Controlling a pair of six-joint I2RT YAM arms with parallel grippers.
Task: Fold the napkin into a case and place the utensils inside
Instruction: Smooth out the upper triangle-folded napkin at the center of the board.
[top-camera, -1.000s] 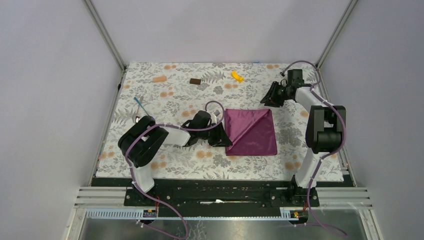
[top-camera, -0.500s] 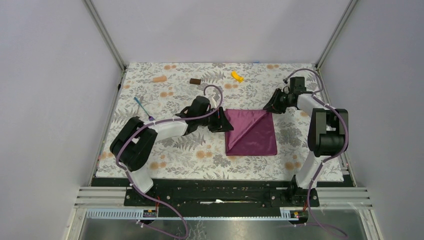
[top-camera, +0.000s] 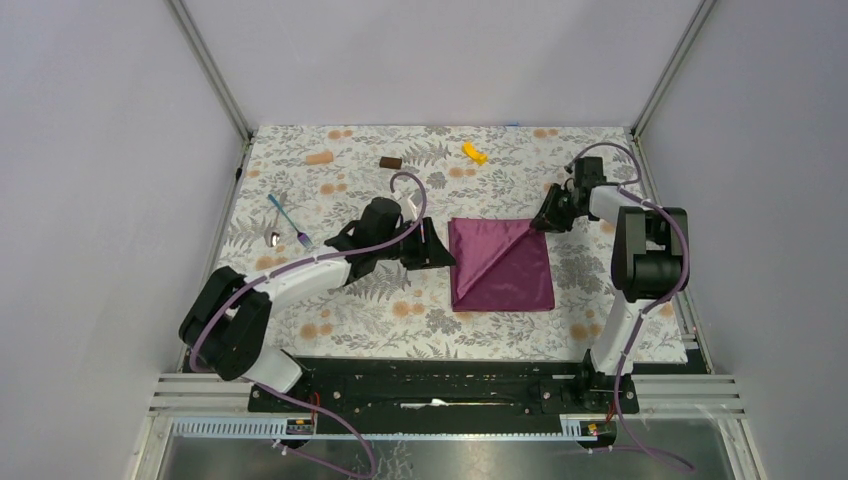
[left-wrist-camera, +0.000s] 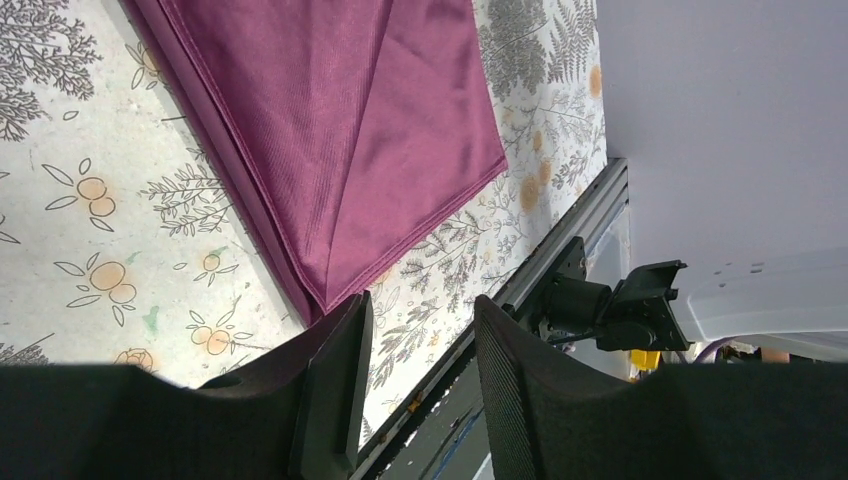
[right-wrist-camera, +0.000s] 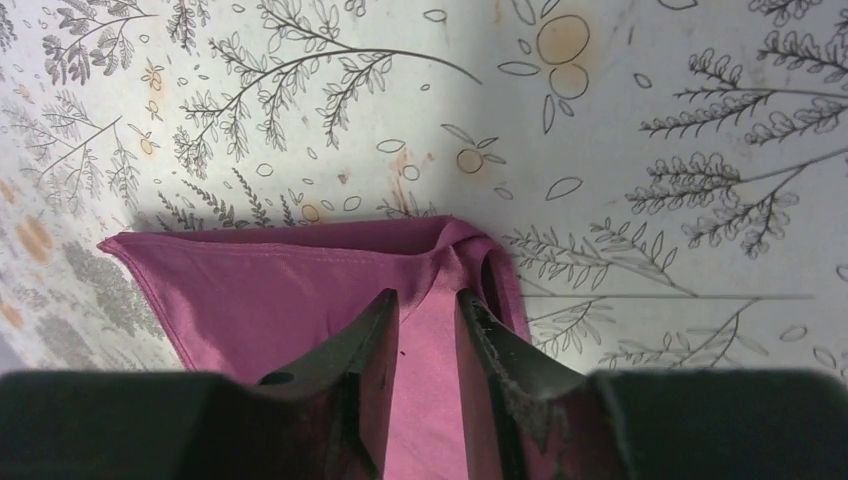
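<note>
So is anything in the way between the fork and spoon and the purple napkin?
Only the robot's own left arm, which stretches between the fork, the spoon and the napkin. No loose thing sits in that stretch.

Bright, even overhead light; soft shadows; mild sheen on napkin (top-camera: 500, 262); wrist-view foregrounds dark, blurred.

Black-and-white arms (top-camera: 300, 275), purple cables (top-camera: 407, 174), black textured pincer fingers (left-wrist-camera: 335, 390)

Premises were a robotics lab cell: plain grey walls (top-camera: 430, 60), aluminium frame posts (top-camera: 208, 68), arm bases (top-camera: 285, 372) bolted at the counter's (top-camera: 330, 160) 6 o'clock.
</note>
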